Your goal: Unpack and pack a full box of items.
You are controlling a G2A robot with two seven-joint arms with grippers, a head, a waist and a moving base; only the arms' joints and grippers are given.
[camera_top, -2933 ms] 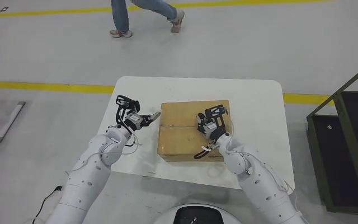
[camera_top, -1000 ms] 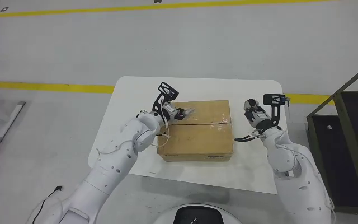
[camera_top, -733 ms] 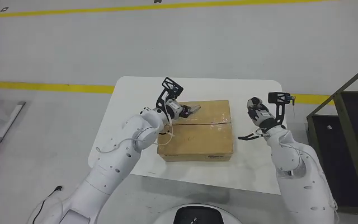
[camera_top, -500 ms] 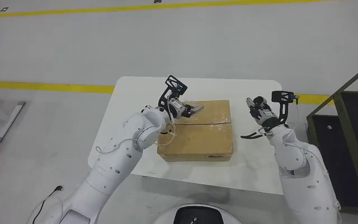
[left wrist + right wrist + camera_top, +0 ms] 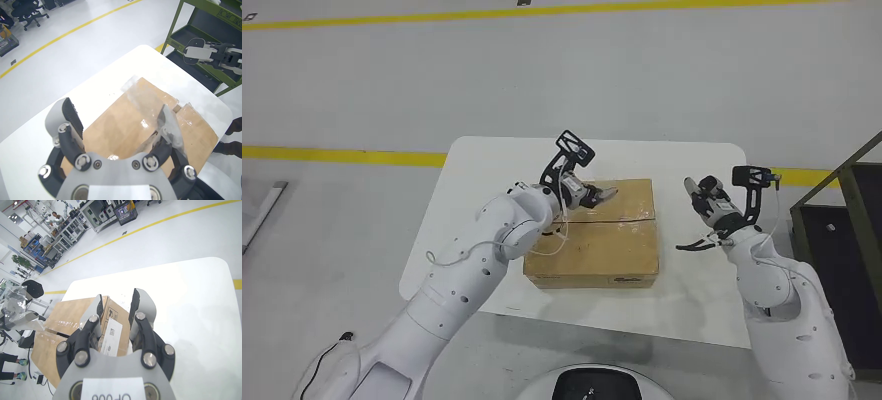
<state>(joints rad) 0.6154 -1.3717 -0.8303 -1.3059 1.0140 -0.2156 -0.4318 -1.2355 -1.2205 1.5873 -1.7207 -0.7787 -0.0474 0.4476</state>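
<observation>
A brown cardboard box (image 5: pixel 592 240) lies shut at the middle of the white table (image 5: pixel 692 300). My left gripper (image 5: pixel 600 193) hovers over the box's far half, near the centre seam. In the left wrist view this gripper (image 5: pixel 119 117) is open, and a strip of clear tape (image 5: pixel 140 100) clings to one finger and trails over the box (image 5: pixel 122 132). My right gripper (image 5: pixel 700 188) hangs above bare table to the right of the box. It is open (image 5: pixel 117 304) with nothing between its fingers, and the box's end face (image 5: pixel 111 321) lies beyond them.
A green shelving cart (image 5: pixel 842 260) stands on the floor off the table's right side. The table's right part beside the box is bare. A yellow line (image 5: pixel 342 157) runs across the floor behind the table.
My left gripper has moved from the box's left side to above its far half, going rightwards along the seam. My right gripper has drawn away from the box top to its right.
</observation>
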